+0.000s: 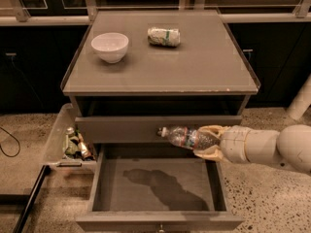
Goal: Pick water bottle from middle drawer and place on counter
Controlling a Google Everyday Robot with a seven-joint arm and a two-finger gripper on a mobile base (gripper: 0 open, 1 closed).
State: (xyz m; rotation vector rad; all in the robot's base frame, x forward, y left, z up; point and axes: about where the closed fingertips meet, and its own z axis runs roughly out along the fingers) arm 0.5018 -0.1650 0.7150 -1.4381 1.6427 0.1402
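Note:
The water bottle [183, 137], clear with a dark label band and a pale cap, lies sideways in my gripper [208, 141], cap pointing left. My gripper comes in from the right and is shut on the bottle's base end. It holds the bottle above the open middle drawer [160, 191], level with the closed drawer front above it. The drawer's tray shows only the bottle's and arm's shadow. The grey counter [194, 67] is above and behind the bottle.
A white bowl [110, 46] stands at the counter's back left and a white-and-green wrinkled packet [164, 36] at the back middle. A clear side bin [57, 139] with small brown bottles [80, 147] hangs at the cabinet's left. Speckled floor surrounds it.

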